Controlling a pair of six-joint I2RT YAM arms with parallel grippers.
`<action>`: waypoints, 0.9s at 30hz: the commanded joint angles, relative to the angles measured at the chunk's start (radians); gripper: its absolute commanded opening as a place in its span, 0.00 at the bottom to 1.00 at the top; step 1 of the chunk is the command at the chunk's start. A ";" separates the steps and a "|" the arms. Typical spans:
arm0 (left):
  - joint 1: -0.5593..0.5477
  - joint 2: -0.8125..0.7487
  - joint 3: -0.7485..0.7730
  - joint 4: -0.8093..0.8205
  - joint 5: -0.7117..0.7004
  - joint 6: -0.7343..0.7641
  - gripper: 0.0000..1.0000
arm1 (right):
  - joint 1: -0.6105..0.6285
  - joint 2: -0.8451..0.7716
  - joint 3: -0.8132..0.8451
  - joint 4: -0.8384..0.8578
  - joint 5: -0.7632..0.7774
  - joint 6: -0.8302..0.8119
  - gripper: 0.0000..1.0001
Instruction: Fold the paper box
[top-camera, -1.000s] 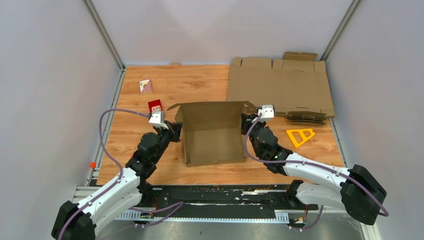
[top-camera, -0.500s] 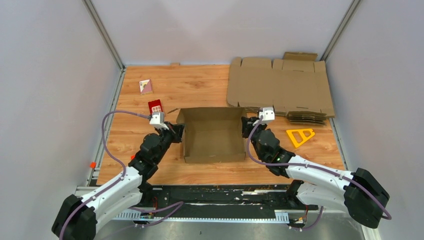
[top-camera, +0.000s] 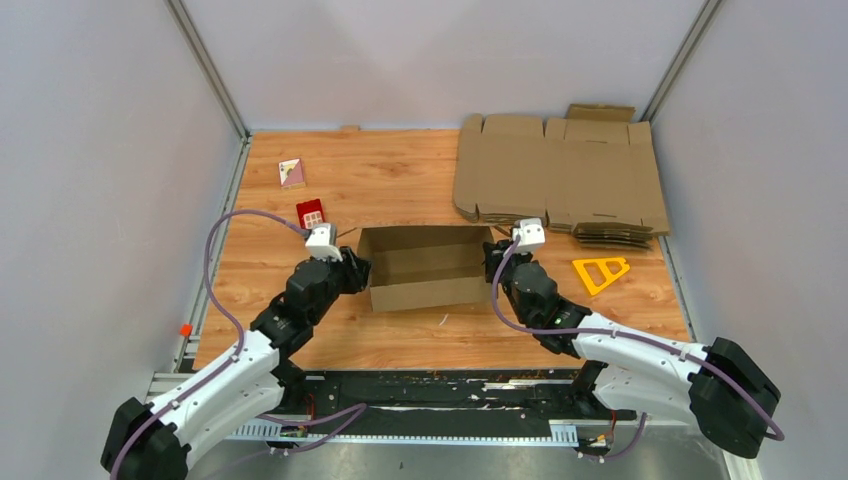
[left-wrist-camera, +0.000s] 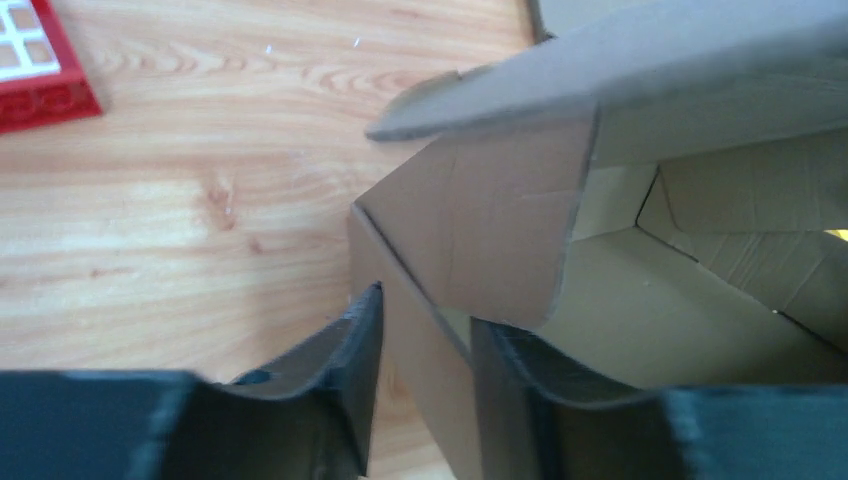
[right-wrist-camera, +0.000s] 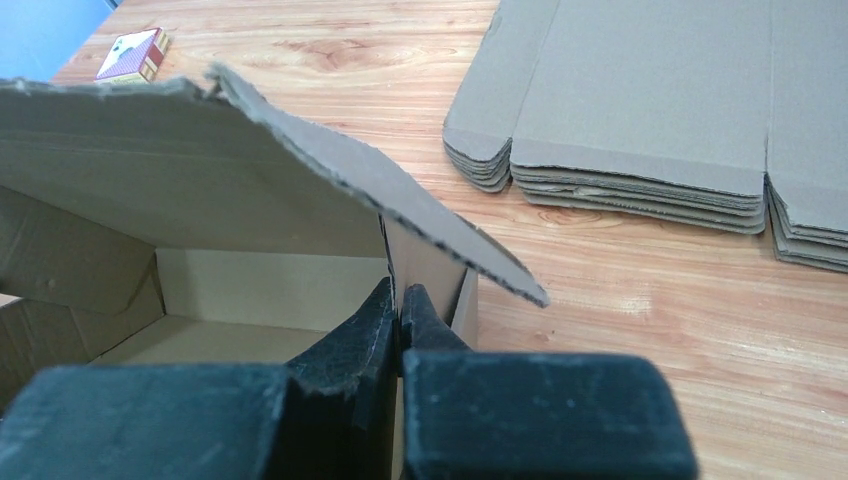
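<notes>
The paper box (top-camera: 425, 270) is a shallow brown cardboard box standing open on the wooden table between the arms. My left gripper (top-camera: 360, 272) is at its left end. In the left wrist view the box's side wall (left-wrist-camera: 500, 210) passes between the parted jaws of the left gripper (left-wrist-camera: 428, 310), with a gap on either side. My right gripper (top-camera: 490, 262) is at the box's right end. In the right wrist view the right gripper (right-wrist-camera: 402, 295) is shut on the thin right wall, under a loose flap of the box (right-wrist-camera: 180, 170).
A pile of flat cardboard sheets (top-camera: 560, 185) lies at the back right, close behind the right gripper. A yellow triangular piece (top-camera: 600, 272) lies to the right of the box. A small red box (top-camera: 311, 213) and a small pink-and-white box (top-camera: 291, 173) lie at the left.
The box has come down from a tilt and now sits lower and flatter on the table. My left jaws have opened off the left wall. The right grip holds.
</notes>
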 joint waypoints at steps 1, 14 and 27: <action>-0.007 -0.014 0.120 -0.309 -0.016 0.000 0.53 | 0.015 0.000 -0.027 -0.060 -0.049 -0.007 0.00; -0.007 -0.104 0.450 -0.823 0.077 0.023 0.98 | 0.016 0.012 -0.033 -0.064 -0.025 -0.016 0.00; -0.006 0.001 0.716 -0.792 0.154 0.384 0.98 | 0.015 -0.004 -0.038 -0.064 -0.059 -0.055 0.00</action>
